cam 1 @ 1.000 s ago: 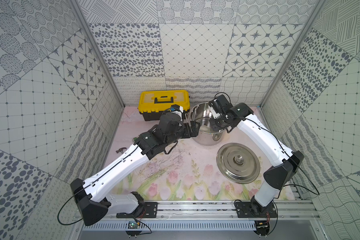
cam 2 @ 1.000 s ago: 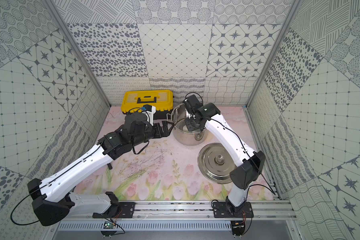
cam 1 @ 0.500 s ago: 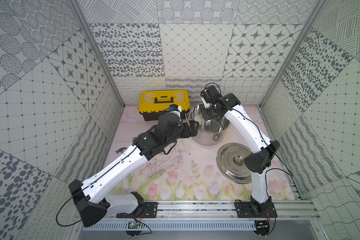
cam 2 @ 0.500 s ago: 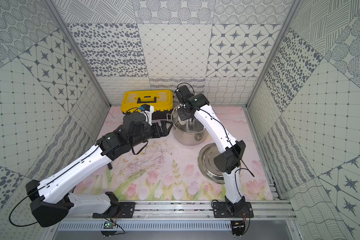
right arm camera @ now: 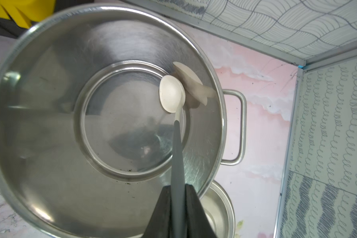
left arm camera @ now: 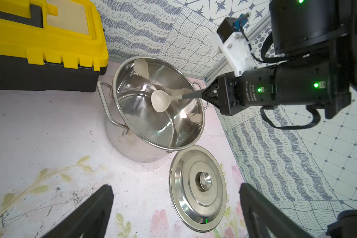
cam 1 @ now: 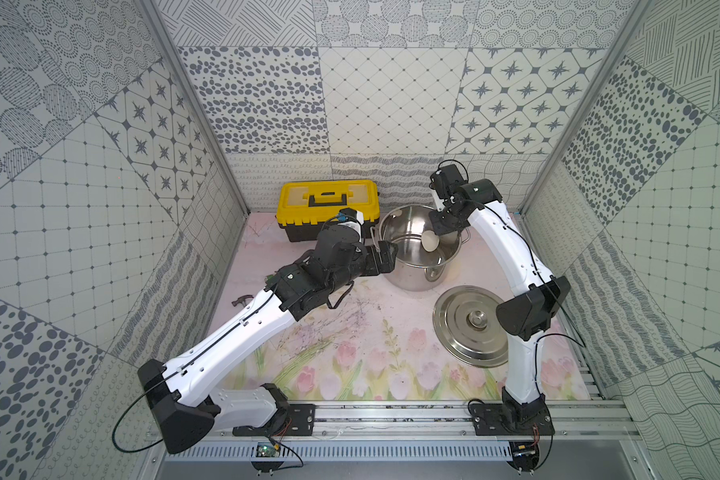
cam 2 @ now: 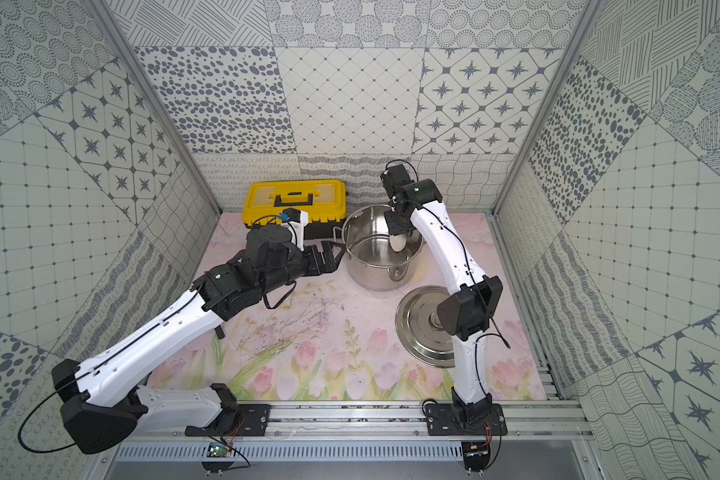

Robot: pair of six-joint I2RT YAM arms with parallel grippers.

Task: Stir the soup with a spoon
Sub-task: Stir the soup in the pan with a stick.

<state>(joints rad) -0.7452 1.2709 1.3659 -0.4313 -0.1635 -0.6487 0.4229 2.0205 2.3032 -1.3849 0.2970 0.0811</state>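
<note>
A shiny steel stockpot stands at the back of the mat, and no soup shows inside it. My right gripper hangs over the pot's right rim, shut on the dark grey handle of the spoon. The spoon's cream bowl dips inside the pot near its right inner wall. My left gripper stands open and empty beside the pot's left handle, not touching it.
The flat steel lid lies on the mat in front of the pot, to the right. Behind and to the left of the pot sits a yellow and black toolbox. A small hammer lies by the left wall.
My right wrist has circled above the pot with the spoon, first leftward, then back to the right, and its elbow has drawn inward. The left arm has stayed put.
</note>
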